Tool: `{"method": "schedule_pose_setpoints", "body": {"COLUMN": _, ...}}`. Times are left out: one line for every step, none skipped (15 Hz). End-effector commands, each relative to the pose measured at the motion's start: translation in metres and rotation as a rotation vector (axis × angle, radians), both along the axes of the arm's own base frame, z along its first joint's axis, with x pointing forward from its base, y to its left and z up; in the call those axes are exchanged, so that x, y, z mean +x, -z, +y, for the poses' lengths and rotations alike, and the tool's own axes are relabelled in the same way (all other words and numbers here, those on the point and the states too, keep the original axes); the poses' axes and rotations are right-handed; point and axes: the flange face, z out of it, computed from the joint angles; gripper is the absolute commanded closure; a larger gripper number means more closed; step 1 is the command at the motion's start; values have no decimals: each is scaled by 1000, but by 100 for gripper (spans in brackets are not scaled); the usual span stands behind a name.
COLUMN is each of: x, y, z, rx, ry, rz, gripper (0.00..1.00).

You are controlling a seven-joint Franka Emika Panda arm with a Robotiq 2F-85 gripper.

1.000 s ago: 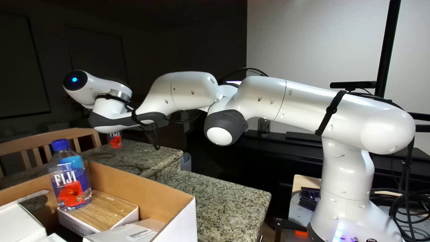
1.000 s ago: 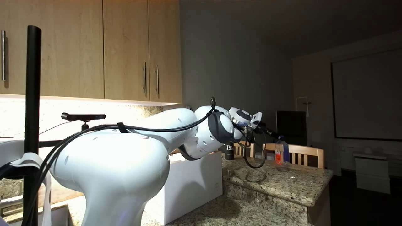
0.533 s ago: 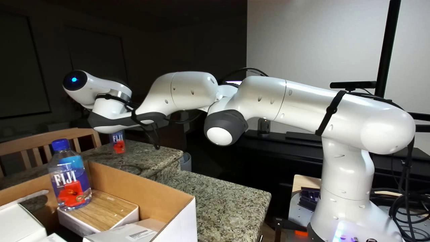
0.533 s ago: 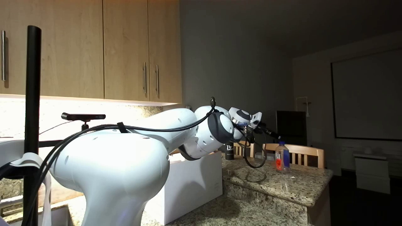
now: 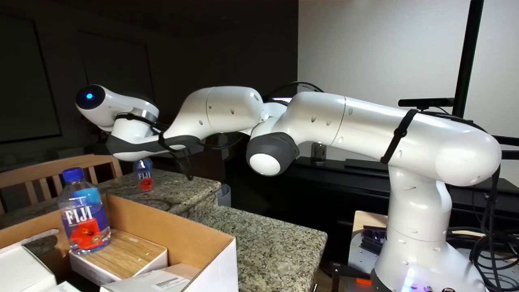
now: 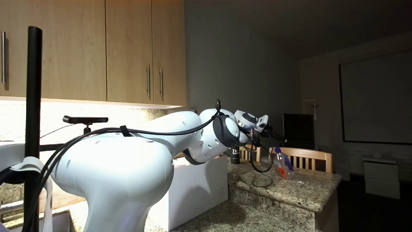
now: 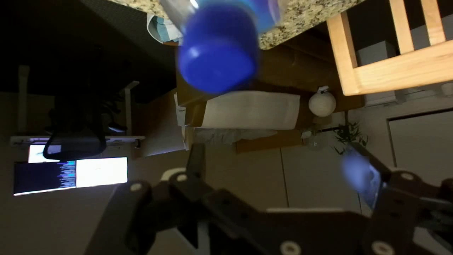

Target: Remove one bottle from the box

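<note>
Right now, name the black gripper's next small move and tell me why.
Probably ease the black gripper slightly back: its jaws stand wide apart, gripping nothing, and the blue-capped clear plastic bottle is tilted over the speckled granite counter, outside the brown cardboard box. A nudge could topple it.
</note>
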Motion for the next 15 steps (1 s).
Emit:
{"method": "schedule_pose_setpoints", "body": {"x": -1, "y": -6, "z": -2, "rx": -23, "ry": -5, "rz": 20, "gripper": 0}}
{"method": "schedule_pose_setpoints", "body": {"x": -1, "y": -6, "z": -2, "rx": -22, "ry": -4, "rz": 20, "gripper": 0}}
{"method": "schedule_pose_setpoints", "body": {"x": -1, "y": -6, "z": -2, "rx": -23, "ry": -3, "rz": 20, "gripper": 0}}
{"method": "schedule_pose_setpoints", "body": {"x": -1, "y": -6, "z": -2, "rx": -23, "ry": -4, "rz": 21, "gripper": 0}}
{"method": "schedule_pose_setpoints", "body": {"x": -1, "y": -6, "z": -2, "rx": -22, "ry": -4, "rz": 20, "gripper": 0}}
{"method": "schedule_pose_setpoints", "body": {"x": -1, "y": -6, "z": -2, "rx": -23, "ry": -4, "rz": 19, "gripper": 0}}
{"method": "schedule_pose_setpoints", "body": {"x": -1, "y": -6, "z": -1, "rx": -24, "ry": -7, "rz": 18, "gripper": 0}}
{"method": "schedule_pose_setpoints", "body": {"x": 0, "y": -6, "z": -1, "rx": -21, "ry": -15, "rz": 19, "gripper": 0}}
{"method": "schedule_pose_setpoints", "body": {"x": 0, "y": -5, "z": 0, "rx": -11, "ry": -33, "rz": 27, "gripper": 0}}
{"method": "schedule_pose_setpoints", "body": {"x": 1, "y": -3, "z": 0, "rx": -9, "ry": -51, "rz": 36, "gripper": 0}}
{"method": "schedule_pose_setpoints", "body": {"x": 2, "y": -1, "z": 3, "rx": -8, "ry": -83, "rz": 54, "gripper": 0}}
{"method": "schedule_pose_setpoints", "body": {"x": 2, "y": 1, "z": 6, "rx": -10, "ry": -105, "rz": 66, "gripper": 0}}
{"method": "schedule_pose_setpoints", "body": {"x": 2, "y": 2, "z": 10, "rx": -18, "ry": -130, "rz": 79, "gripper": 0}}
{"method": "schedule_pose_setpoints", "body": {"x": 2, "y": 3, "z": 14, "rx": -13, "ry": -171, "rz": 93, "gripper": 0}}
{"method": "schedule_pose_setpoints", "body": {"x": 3, "y": 4, "z": 19, "rx": -7, "ry": -211, "rz": 100, "gripper": 0}}
